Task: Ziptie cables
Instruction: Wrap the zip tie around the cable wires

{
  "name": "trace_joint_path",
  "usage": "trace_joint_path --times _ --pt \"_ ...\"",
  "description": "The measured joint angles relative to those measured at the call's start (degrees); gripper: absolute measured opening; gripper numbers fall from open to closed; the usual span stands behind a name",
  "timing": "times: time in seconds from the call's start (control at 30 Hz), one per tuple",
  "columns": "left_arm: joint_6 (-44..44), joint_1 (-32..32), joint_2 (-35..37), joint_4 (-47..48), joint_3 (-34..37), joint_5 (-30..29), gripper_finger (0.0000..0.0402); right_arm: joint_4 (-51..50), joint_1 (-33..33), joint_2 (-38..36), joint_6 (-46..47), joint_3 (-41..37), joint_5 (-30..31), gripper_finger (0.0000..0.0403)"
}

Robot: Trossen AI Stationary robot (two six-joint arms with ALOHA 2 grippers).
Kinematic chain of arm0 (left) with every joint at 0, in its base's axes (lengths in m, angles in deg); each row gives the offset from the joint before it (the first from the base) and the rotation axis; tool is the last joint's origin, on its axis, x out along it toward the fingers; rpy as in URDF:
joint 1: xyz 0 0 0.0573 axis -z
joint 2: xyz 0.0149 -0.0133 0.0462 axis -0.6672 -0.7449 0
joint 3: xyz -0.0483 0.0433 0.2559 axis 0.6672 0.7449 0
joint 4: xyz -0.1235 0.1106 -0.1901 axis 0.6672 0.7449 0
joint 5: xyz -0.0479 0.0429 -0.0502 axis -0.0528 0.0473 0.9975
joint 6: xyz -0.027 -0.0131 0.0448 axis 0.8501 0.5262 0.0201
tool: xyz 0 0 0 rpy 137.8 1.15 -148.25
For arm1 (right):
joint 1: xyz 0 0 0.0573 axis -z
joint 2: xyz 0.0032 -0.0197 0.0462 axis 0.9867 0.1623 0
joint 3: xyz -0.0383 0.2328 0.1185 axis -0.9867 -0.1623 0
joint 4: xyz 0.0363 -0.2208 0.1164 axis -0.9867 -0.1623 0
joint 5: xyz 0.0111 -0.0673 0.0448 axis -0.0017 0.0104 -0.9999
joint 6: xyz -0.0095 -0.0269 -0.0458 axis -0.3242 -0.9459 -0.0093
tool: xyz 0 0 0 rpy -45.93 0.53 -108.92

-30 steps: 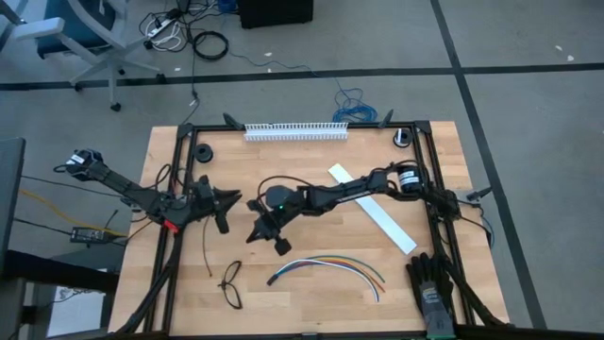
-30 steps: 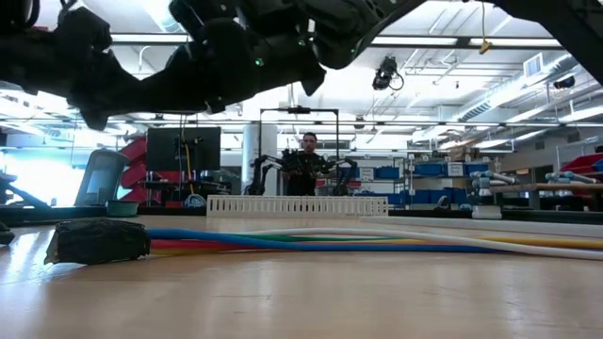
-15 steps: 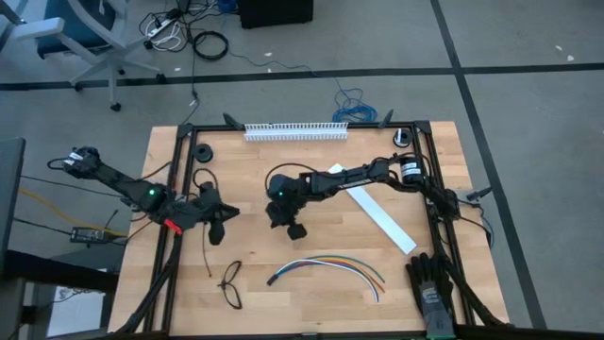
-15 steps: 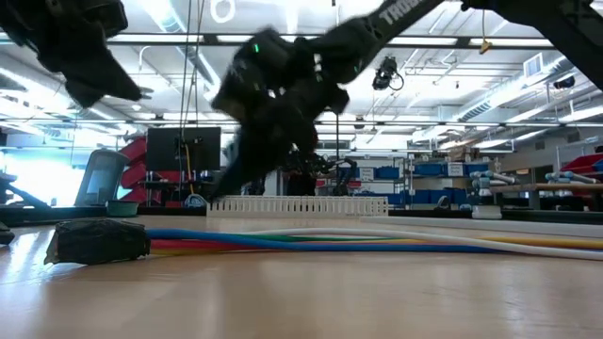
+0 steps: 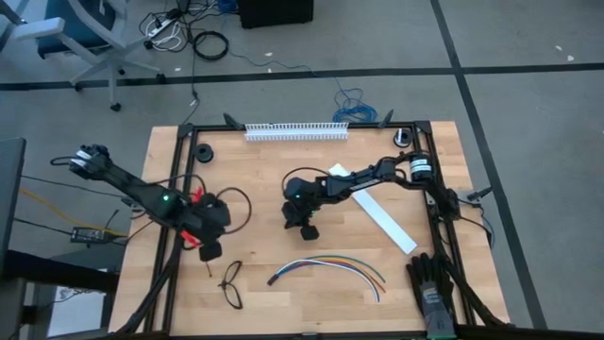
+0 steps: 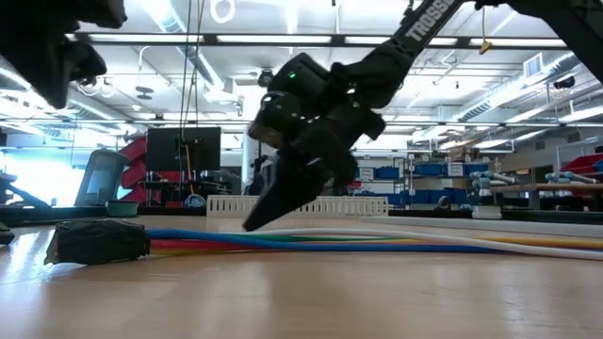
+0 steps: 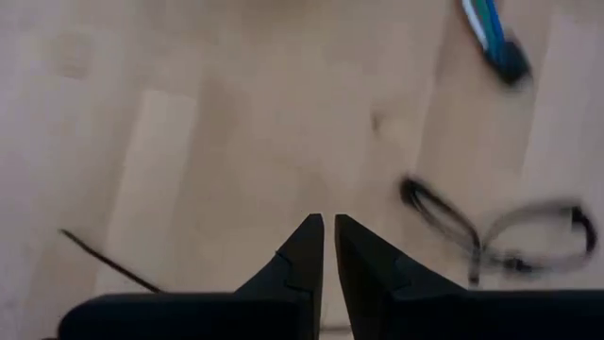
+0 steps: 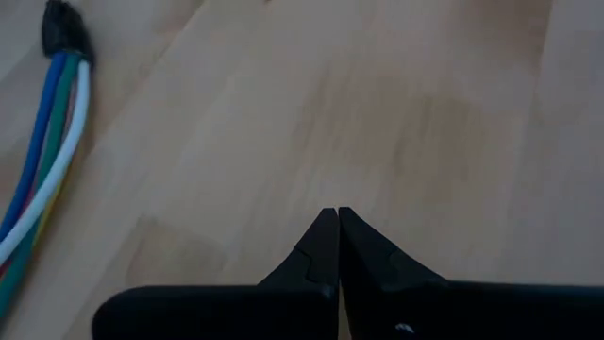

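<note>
Wooden planks of the table (image 5: 283, 161) carried everything, with grey floor and loose leads beyond its far edge. Near the front edge, right of the middle, lay the cables (image 5: 326, 265), a shallow arc of coloured wires joined at one dark end toward the table's left. The ziptie (image 5: 207, 262) showed as a thin dark strip near the front left part of the table, well apart from the cables, with a looped black cord (image 5: 231, 283) between the two, close to the front edge. Over the ziptie's far end hung the left gripper (image 5: 209, 251), its fingers nearly together with only a sliver of gap; whether it pinched the strip could not be told, and the strip (image 7: 109, 264) lay off to one side of the fingertips in the left wrist view. The right gripper (image 5: 308, 229) hovered near the table's middle, just behind the cables, fingers fully closed and empty. A white strip (image 5: 373, 210) lay diagonally toward the right edge. For picking up the ziptie well, the fingertips should probably straddle the strip squarely and press low against the wood before closing, since something so thin would slip out easily
</note>
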Motion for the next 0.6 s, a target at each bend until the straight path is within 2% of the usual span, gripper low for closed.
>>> trace_joint_path --times 0.17,0.3,0.43,0.6 --pt "-8.3 0.1 -4.8 0.9 -0.1 3.8 0.0040 1.9 1.5 -6.0 1.2 -5.6 1.4 0.0000" --pt "-13.5 0.5 -8.2 2.3 -0.1 3.9 0.0040 2.5 2.2 -10.8 1.7 -10.0 2.8 0.0000" --pt "-13.5 1.6 -11.3 2.4 0.0 3.9 0.0040 2.5 2.5 -14.7 1.8 -14.4 5.8 0.0000" --pt "-8.7 4.9 -13.8 1.4 0.1 3.9 0.0040 5.5 2.6 -19.0 2.9 -20.5 8.7 0.0000"
